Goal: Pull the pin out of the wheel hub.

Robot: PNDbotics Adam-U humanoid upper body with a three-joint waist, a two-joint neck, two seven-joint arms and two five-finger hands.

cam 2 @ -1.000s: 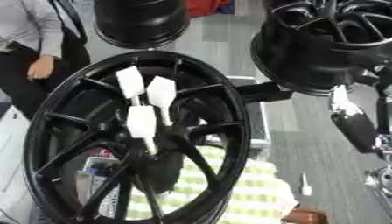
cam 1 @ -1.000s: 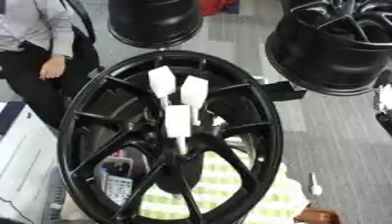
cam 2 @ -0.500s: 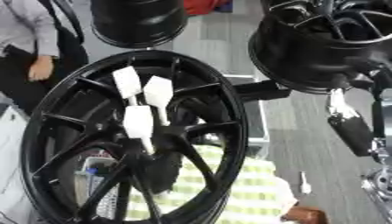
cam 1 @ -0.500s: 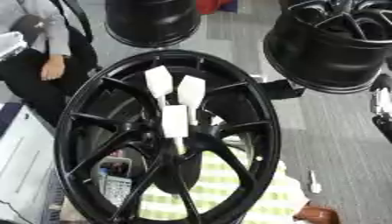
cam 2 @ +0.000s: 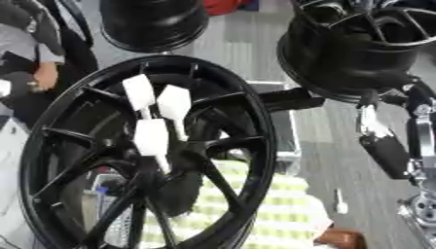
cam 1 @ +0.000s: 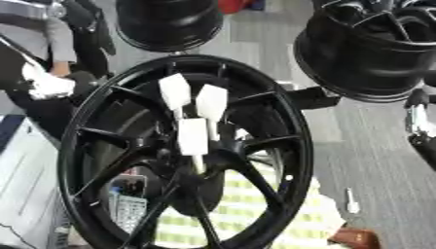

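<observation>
So the big black wheel (cam 1: 183, 155) fills most of the view, lying roughly flat, face up, with a smooth glossy rim and thin spokes fanning out from a dark hub (cam 1: 197, 168) near the middle. Three white pins (cam 1: 192, 138) stick out of the hub area: each one has a chunky, block-shaped matte white head on a thin pale stem. Two heads sit side by side higher up, the third sits just below them, closest to the hub, its stem running down into it. All three are in place.

The right hand (cam 2: 385, 148) shows at the right edge of the right eye view: black, with a pale strip on it, hanging well apart from the wheel and touching nothing. I can't tell if its fingers are curled or straight. The left hand shows at the upper left of the left eye view.

Behind, two more black wheels: one (cam 1: 169, 22) at the top, a deep barrel-shaped one (cam 1: 366, 53) at the upper right. Grey floor (cam 1: 383, 160) on the right, and a yellow-and-white checked cloth (cam 1: 255, 214) shows through the lower spokes.
</observation>
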